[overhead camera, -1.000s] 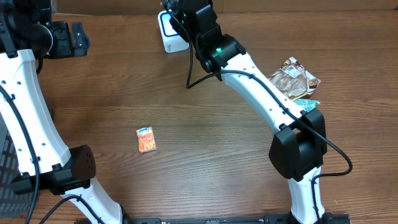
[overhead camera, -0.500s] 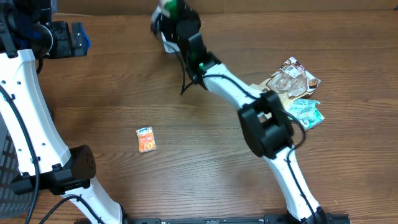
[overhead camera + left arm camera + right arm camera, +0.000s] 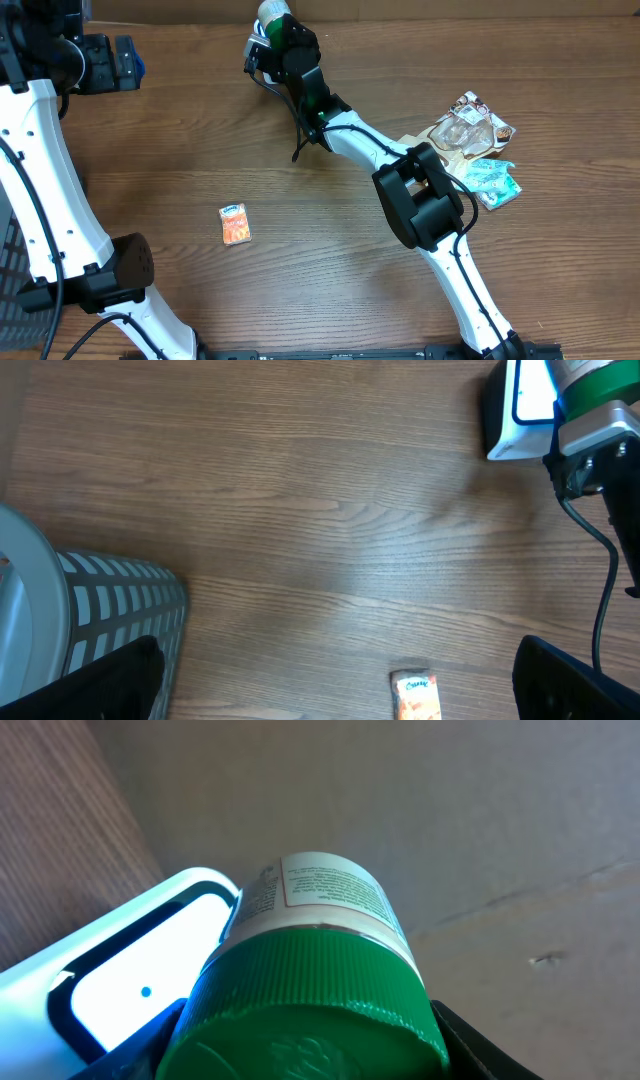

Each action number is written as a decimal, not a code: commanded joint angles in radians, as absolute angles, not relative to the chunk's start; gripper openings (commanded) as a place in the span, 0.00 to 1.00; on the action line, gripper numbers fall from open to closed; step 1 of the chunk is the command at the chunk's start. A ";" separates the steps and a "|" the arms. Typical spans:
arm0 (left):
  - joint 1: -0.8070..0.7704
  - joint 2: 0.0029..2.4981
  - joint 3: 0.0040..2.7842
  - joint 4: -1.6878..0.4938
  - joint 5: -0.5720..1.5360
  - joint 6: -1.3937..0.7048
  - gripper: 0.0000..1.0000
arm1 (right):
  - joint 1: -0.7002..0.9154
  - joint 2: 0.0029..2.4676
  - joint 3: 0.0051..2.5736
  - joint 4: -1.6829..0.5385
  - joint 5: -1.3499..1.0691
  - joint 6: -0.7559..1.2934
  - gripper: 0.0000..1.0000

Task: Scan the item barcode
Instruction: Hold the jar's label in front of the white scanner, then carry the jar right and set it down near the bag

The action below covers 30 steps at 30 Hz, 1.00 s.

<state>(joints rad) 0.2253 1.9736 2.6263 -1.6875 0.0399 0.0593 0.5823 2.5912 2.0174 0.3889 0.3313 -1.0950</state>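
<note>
The item is a white bottle with a ribbed green cap (image 3: 305,1005) and a printed label (image 3: 330,890). My right gripper (image 3: 305,1055) is shut on it at the cap end, one dark finger on each side. The white barcode scanner (image 3: 130,960) with its lit window lies just left of and below the bottle. From overhead, the right gripper (image 3: 278,40) holds the bottle (image 3: 272,10) at the table's far edge and hides most of the scanner (image 3: 257,42). The left wrist view shows the scanner (image 3: 515,405) beside the bottle (image 3: 595,385). My left gripper (image 3: 118,62) hangs open, high at the far left, holding nothing.
A small orange packet (image 3: 234,223) lies on the wooden table, left of centre. Crinkled snack wrappers (image 3: 470,125) and a teal packet (image 3: 492,180) sit at the right. A slotted grey basket (image 3: 110,610) stands at the left edge. A brown cardboard wall (image 3: 450,820) backs the table.
The right arm has folded leftward, its elbow swinging from the right side toward the centre. The gripper with the bottle has shifted slightly left over the scanner. The left arm has not moved.
</note>
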 commanded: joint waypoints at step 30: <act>0.231 1.969 2.628 -1.689 0.034 0.072 0.99 | 0.507 1.908 2.041 -0.605 0.128 -0.122 0.44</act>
<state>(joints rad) 0.2253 1.9736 2.6263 -1.6875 0.0391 0.0597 0.5426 1.9743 2.0254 -0.5037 0.2916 -0.4175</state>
